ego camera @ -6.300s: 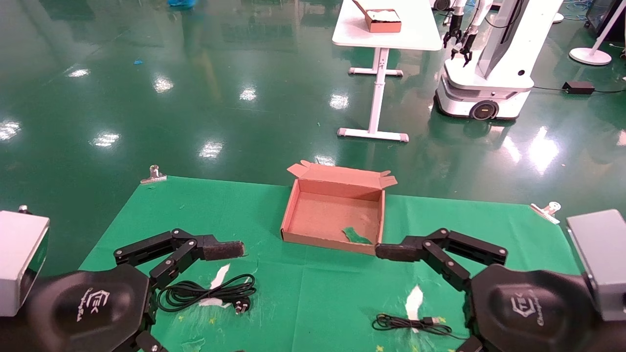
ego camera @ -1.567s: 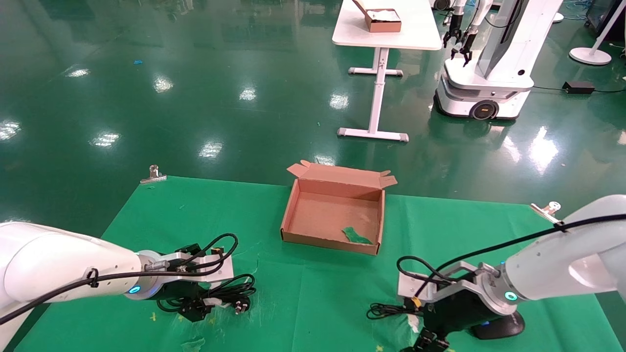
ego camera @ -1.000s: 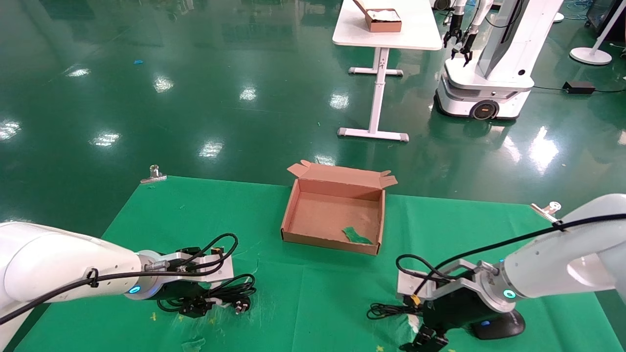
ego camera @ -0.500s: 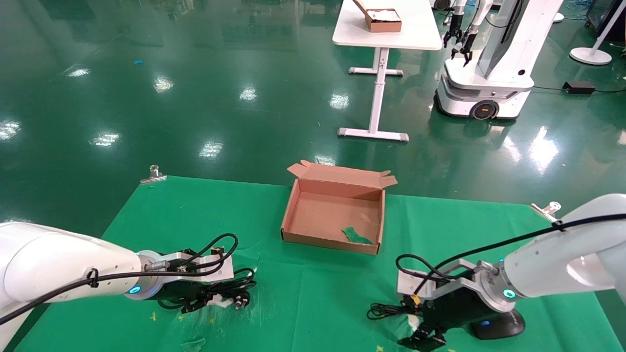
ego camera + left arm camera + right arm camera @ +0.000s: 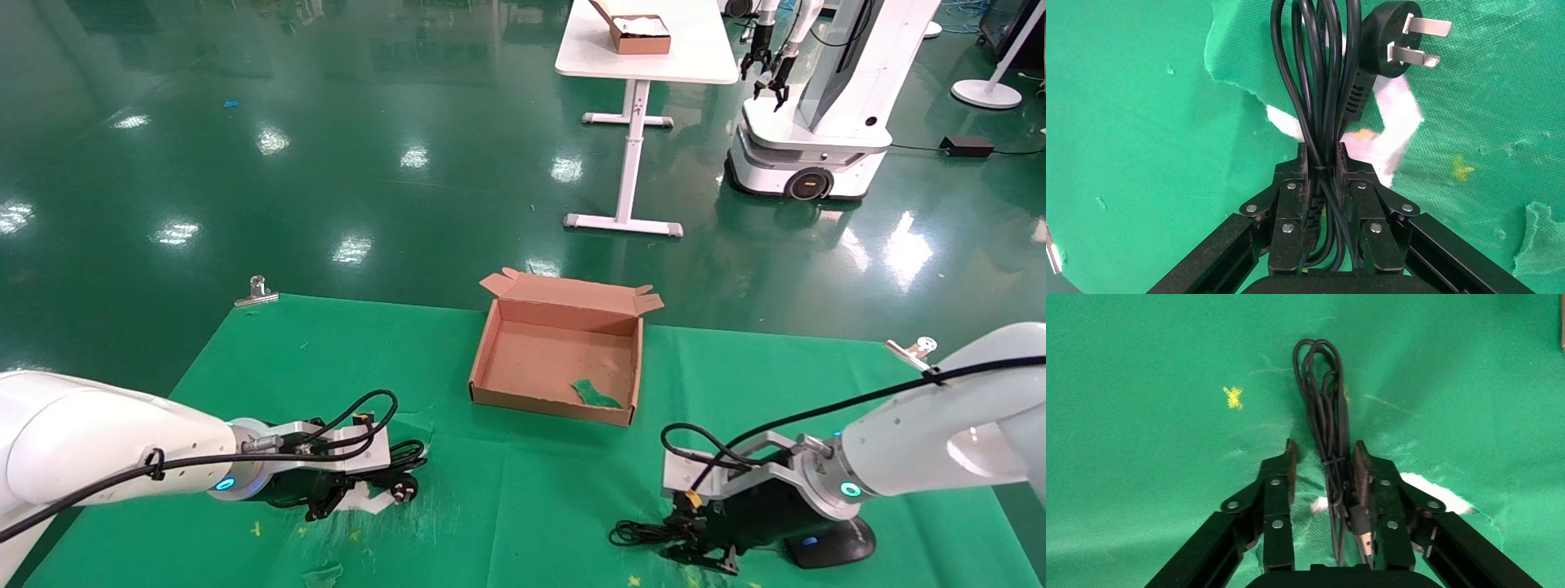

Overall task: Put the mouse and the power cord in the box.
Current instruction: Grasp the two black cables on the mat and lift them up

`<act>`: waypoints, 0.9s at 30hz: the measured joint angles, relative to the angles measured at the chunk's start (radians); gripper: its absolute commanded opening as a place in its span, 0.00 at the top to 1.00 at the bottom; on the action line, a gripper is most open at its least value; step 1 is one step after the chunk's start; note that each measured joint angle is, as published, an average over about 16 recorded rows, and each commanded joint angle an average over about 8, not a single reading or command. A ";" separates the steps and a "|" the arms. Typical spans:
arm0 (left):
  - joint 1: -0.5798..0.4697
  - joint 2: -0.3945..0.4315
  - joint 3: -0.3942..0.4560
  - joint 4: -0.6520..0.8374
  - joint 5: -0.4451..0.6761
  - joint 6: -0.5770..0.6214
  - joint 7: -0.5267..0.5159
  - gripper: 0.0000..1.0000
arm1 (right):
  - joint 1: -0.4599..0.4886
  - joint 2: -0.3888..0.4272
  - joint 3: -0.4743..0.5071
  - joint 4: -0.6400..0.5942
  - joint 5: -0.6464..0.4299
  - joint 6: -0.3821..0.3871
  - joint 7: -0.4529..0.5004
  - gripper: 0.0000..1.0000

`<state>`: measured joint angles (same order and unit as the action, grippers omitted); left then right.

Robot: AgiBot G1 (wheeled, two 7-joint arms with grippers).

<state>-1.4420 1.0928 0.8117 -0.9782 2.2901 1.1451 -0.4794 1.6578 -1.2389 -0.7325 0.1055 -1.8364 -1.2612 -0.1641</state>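
Down at the near left of the green-covered surface (image 5: pixel 507 498), the left tool (image 5: pixel 1320 160) is pinched tight on the power cord (image 5: pixel 1319 73), its fingers (image 5: pixel 1293 184) squeezing the bundled black loops together. The cord's pronged plug (image 5: pixel 1398 40) lies just past the fingertips, over a torn patch of the green cloth where a white strip (image 5: pixel 1398 116) shows. In the head view the left tool (image 5: pixel 327 500) sits low over the cord (image 5: pixel 400 478), close to the cloth.

At the near right, the right tool (image 5: pixel 1324 462) straddles the mouse cable (image 5: pixel 1324 386), a thin black bundle lying lengthwise between its fingers (image 5: pixel 1364 471). Those fingers stand narrowly apart, with a clear gap on one side of the cable; the other finger looks close to touching it, though contact is hard to judge. From the head camera the right tool (image 5: pixel 707 555) is down at the cloth, and the mouse (image 5: pixel 829 549) rests just beside it on the outer side, a blue spot on its top.

The box (image 5: pixel 490 359) sits open at the middle far side of the surface, well apart from both tools, lid flap folded back, with a green scrap (image 5: pixel 595 394) inside.
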 measured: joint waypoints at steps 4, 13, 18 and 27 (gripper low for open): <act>0.000 0.000 0.000 0.000 0.000 0.000 0.000 1.00 | 0.000 0.000 0.000 0.000 0.000 0.001 0.000 1.00; 0.000 0.000 0.000 0.000 0.000 0.000 0.000 1.00 | 0.000 0.000 0.000 0.000 0.001 0.002 0.000 1.00; -0.005 -0.002 -0.002 0.000 -0.003 0.004 0.000 1.00 | 0.005 0.001 0.001 0.004 0.002 0.004 -0.002 1.00; -0.078 -0.027 -0.043 -0.004 -0.090 0.080 0.010 1.00 | 0.066 0.022 0.009 0.037 0.009 0.014 -0.018 1.00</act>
<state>-1.5200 1.0654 0.7685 -0.9822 2.1999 1.2253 -0.4698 1.7240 -1.2172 -0.7232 0.1427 -1.8279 -1.2472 -0.1819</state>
